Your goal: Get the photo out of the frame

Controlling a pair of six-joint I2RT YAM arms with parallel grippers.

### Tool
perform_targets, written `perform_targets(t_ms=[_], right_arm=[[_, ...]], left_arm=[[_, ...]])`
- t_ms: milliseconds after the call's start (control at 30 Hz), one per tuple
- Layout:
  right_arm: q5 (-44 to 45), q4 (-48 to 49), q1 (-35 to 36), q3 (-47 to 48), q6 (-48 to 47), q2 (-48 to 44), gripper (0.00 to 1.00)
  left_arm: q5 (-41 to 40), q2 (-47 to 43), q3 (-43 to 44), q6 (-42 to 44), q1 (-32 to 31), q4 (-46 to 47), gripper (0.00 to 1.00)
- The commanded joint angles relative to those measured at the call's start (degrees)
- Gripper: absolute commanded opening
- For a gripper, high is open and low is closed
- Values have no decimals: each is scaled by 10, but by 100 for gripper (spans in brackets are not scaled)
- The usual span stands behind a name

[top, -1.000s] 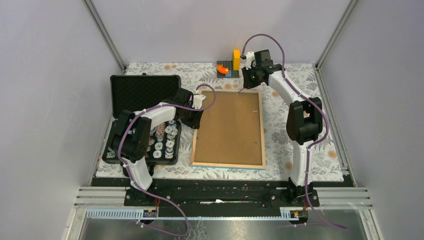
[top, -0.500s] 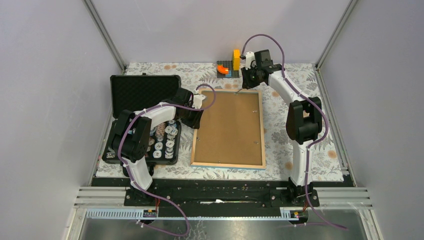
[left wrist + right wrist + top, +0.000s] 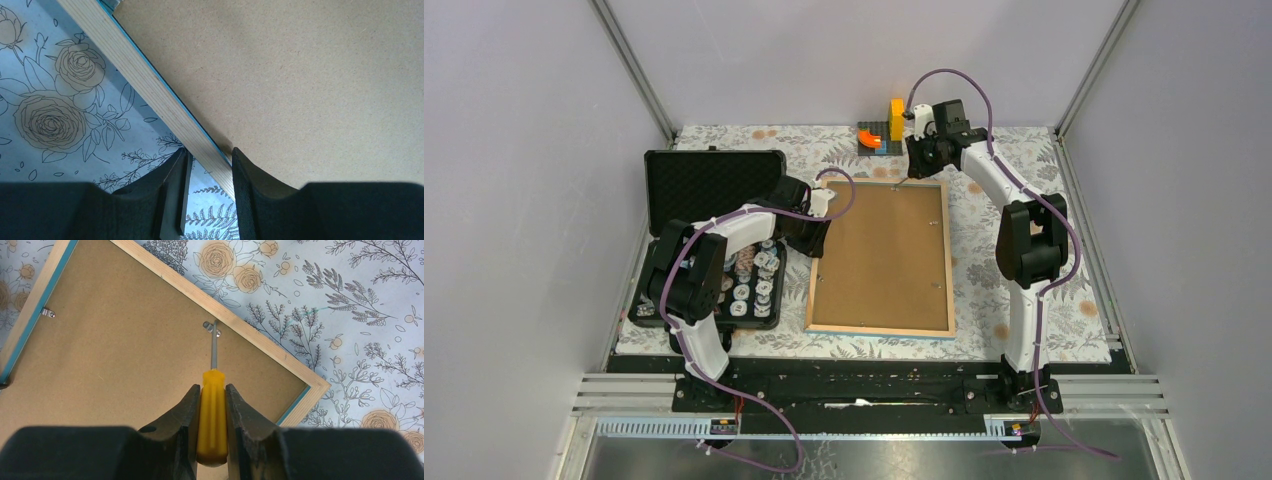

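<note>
The frame (image 3: 884, 255) lies face down on the floral cloth, brown fibreboard back up, pale wooden rim around it. The photo is hidden under the backing. My left gripper (image 3: 817, 240) is at the frame's left edge; in the left wrist view its jaws (image 3: 207, 155) straddle the wooden rim (image 3: 150, 85), closed on it. My right gripper (image 3: 914, 170) is at the far edge, shut on a yellow-handled screwdriver (image 3: 212, 415). The screwdriver's metal tip rests on a small metal clip (image 3: 212, 329) on the backing (image 3: 125, 355).
A second metal clip (image 3: 47, 313) sits on another edge of the frame. An open black foam-lined case (image 3: 712, 185) with several small round parts (image 3: 749, 280) stands left of the frame. Orange and yellow blocks (image 3: 882, 130) stand at the back.
My right gripper has edged slightly left with the screwdriver over the far clip. The left arm and the frame have not moved.
</note>
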Motion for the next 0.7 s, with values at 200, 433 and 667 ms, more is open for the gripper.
perform_targets(t_ms=[200,433,667], right_arm=[[-18,-40,10,-10,-12,-24,0],[-18,-49,11,-23,-15,-43,0],[-20,-58,11,-29,-16,-54,0]], left_arm=[[18,8,16,8,-2,-1,39],[21,5,16,8,-2,-2,39],[22,4,15,6,-2,-2,39]])
